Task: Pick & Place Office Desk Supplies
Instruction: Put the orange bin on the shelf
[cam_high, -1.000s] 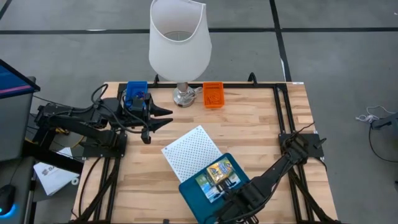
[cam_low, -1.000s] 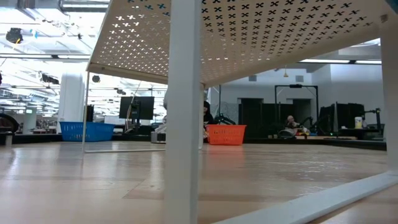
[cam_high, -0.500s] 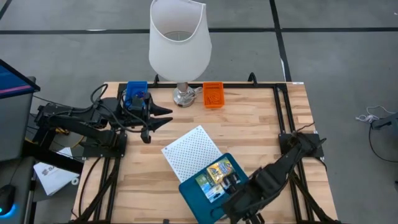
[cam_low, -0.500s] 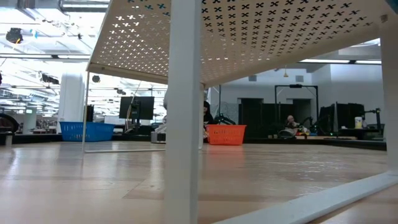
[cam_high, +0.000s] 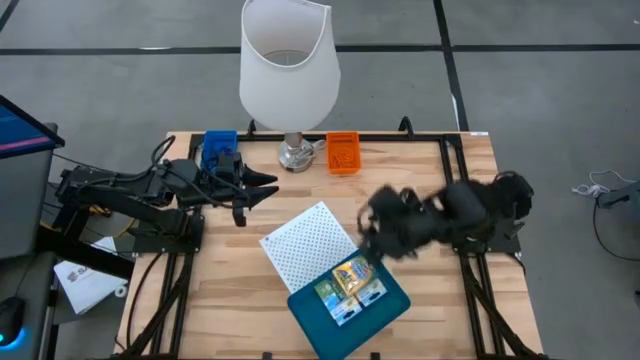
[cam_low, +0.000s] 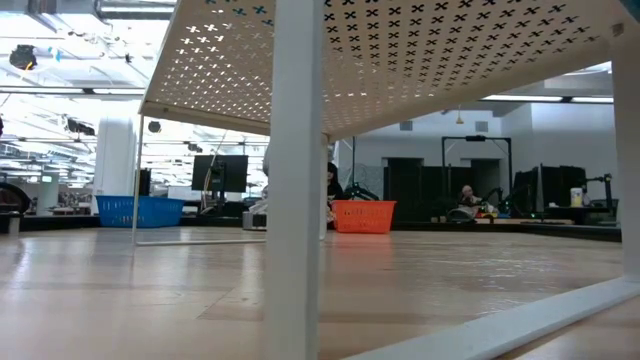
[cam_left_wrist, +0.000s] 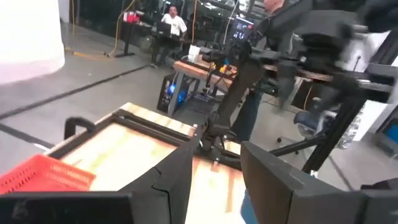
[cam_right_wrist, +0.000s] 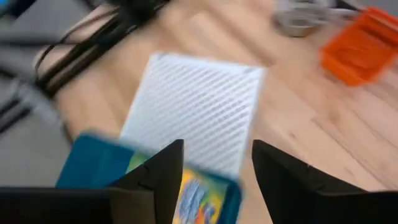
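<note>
Two small colourful printed boxes (cam_high: 350, 281) lie flat side by side in a teal tray (cam_high: 385, 306) near the table's near edge. In the right wrist view one box (cam_right_wrist: 198, 194) shows between the fingers, farther off. My right gripper (cam_high: 372, 226) hangs open and blurred above the table, just beyond the tray's far corner and holding nothing; its fingers (cam_right_wrist: 163, 177) stand apart. My left gripper (cam_high: 262, 190) waits open at the left, near the blue bin (cam_high: 217, 143). Rubber bands and small rings do not show.
A white perforated panel (cam_high: 308, 243) lies beside the tray, partly under it. The big white lamp (cam_high: 289, 70) stands at the far edge, with an orange bin (cam_high: 342, 153) to its right. In the low view a white perforated shelf (cam_low: 400, 50) fills the foreground. People sit beyond the table.
My right arm has swung fast from the tray's near edge toward the far edge, and now shows blurred beyond the tray's far corner. The two boxes, half covered by the arm before, lie fully in view in the tray. The tray and the panel have stayed put.
</note>
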